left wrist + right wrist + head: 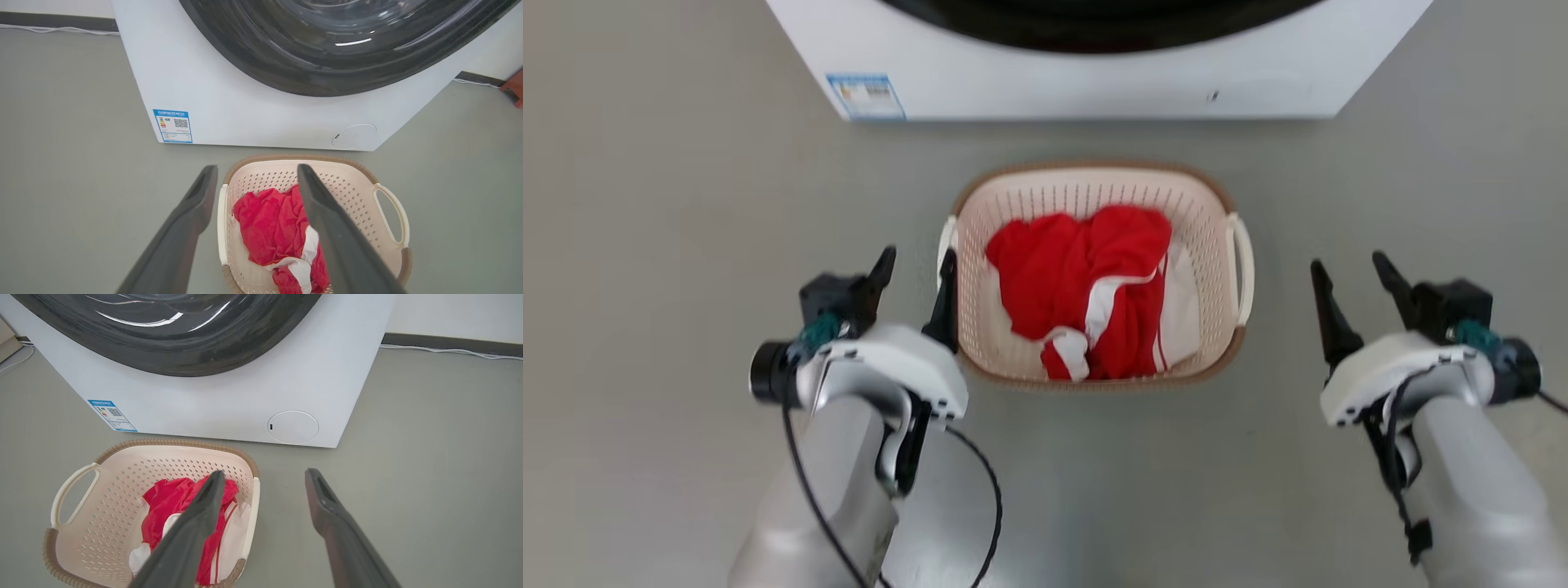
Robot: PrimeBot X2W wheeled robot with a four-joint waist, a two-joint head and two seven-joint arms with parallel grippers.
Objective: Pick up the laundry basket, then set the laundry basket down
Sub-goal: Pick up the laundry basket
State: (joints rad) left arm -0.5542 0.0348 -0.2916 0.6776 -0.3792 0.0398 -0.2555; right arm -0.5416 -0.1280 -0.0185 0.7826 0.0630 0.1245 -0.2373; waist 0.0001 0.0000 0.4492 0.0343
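Note:
The laundry basket [1045, 194], cream with a brown rim, stands on the grey floor in front of the washing machine and holds red and white clothes [1078, 269]. My left gripper [916, 265] is open at the basket's left side, its inner finger near the left loop handle [946, 237]. In the left wrist view that handle [222, 224] lies between the spread fingers of the left gripper [257, 171], over the laundry basket [347, 192]. My right gripper [1347, 269] is open and holds nothing, a short gap to the right of the right handle [1245, 269]. The right wrist view shows the right gripper [265, 475] to the right of the laundry basket [122, 486].
The white washing machine [1094, 82] with its dark round door [335, 49] stands just behind the basket. A thin cable [449, 351] runs along the wall's base. Grey floor [645, 204] stretches to both sides of the basket.

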